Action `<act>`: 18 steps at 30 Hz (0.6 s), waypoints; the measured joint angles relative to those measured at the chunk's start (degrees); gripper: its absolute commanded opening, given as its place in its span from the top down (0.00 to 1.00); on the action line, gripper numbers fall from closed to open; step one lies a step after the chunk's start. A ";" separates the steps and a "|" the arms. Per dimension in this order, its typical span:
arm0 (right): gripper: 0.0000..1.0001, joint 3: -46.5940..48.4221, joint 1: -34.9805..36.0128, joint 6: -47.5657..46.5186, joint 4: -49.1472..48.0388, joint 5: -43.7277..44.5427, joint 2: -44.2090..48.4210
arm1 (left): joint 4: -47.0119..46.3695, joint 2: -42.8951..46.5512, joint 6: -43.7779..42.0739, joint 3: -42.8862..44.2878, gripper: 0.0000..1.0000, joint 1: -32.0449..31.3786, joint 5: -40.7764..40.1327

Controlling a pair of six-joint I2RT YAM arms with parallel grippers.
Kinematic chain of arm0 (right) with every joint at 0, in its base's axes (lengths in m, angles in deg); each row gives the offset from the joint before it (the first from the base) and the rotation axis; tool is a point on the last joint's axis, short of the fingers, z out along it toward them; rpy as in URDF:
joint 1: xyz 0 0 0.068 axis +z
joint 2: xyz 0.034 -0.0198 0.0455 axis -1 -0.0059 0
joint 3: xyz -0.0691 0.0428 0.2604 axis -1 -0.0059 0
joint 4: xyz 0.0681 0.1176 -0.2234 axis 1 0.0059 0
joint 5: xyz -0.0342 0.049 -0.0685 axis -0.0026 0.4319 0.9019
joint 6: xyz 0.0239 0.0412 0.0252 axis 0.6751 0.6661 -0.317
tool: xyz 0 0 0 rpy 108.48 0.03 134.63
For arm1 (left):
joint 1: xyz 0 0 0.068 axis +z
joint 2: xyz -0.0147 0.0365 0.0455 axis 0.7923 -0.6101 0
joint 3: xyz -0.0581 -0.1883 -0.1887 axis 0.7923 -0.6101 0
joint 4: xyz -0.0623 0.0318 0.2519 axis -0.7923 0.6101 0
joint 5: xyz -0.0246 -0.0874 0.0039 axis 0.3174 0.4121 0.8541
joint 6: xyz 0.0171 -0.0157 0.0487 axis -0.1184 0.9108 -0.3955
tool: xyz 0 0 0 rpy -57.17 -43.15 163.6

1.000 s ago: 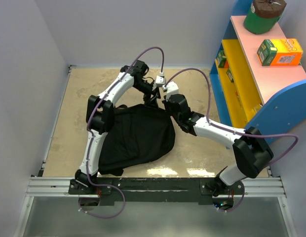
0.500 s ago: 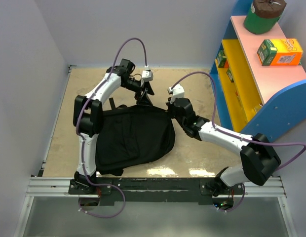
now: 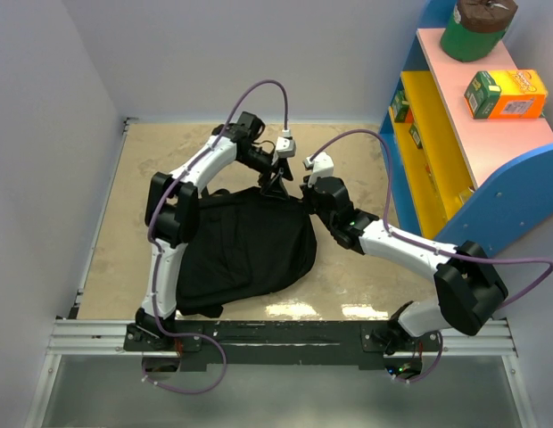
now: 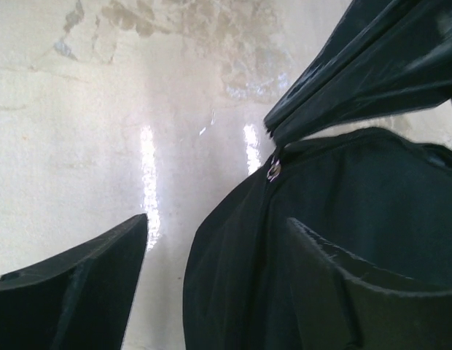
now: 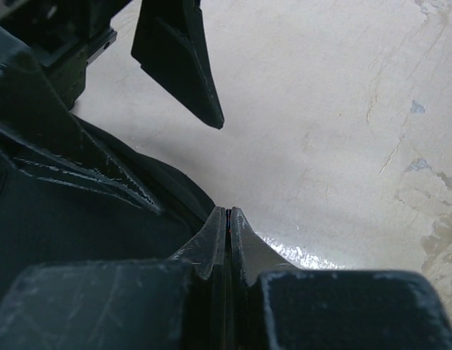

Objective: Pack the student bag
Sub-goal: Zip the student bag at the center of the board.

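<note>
Hovering spread apart over the large soft black fabric backpack's (image 3: 245, 250) far edge, the left end effector (image 4: 219, 222) is facing the right end effector (image 5: 226, 211), which is pressing its fingers together.

Large soft black fabric backpack (image 3: 245, 254): matt cloth. Mottled beige tabletop (image 3: 348, 281): smooth, glossy, worn patches. Small silver zipper pull (image 4: 273, 171): shiny metal.

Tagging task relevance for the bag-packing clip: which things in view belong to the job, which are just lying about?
Job: student bag; left pincer, open; right pincer, shut.
Lying about: green tub and orange box, both on the shelf.
</note>
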 measured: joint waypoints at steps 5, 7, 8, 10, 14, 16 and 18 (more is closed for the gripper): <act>1.00 0.00 0.02 0.04 0.02 0.00 0.00 | 2.56 -2.71 -1.51 1.60 0.40 0.22 -2.67; 1.00 0.00 0.02 0.04 0.04 -0.02 0.00 | 2.91 -3.26 -1.42 1.77 0.47 0.22 -3.34; 1.00 0.00 0.02 0.04 0.04 -0.04 0.00 | 3.17 -3.34 -1.38 1.84 0.54 0.15 -3.50; 1.00 0.00 0.02 0.04 0.04 -0.04 0.00 | 3.63 -3.39 -1.36 2.03 0.65 -0.07 -3.82; 1.00 -0.02 0.02 0.02 0.04 -0.11 0.00 | 4.61 -3.45 -0.50 2.80 0.85 -0.33 -4.52; 1.00 -0.09 0.02 0.00 0.02 0.07 0.00 | 4.85 -3.67 -0.02 3.82 0.90 -0.42 -5.29; 1.00 -0.57 0.00 -0.11 -0.33 0.44 0.00 | 4.68 -3.76 0.57 4.57 0.93 -0.37 -6.12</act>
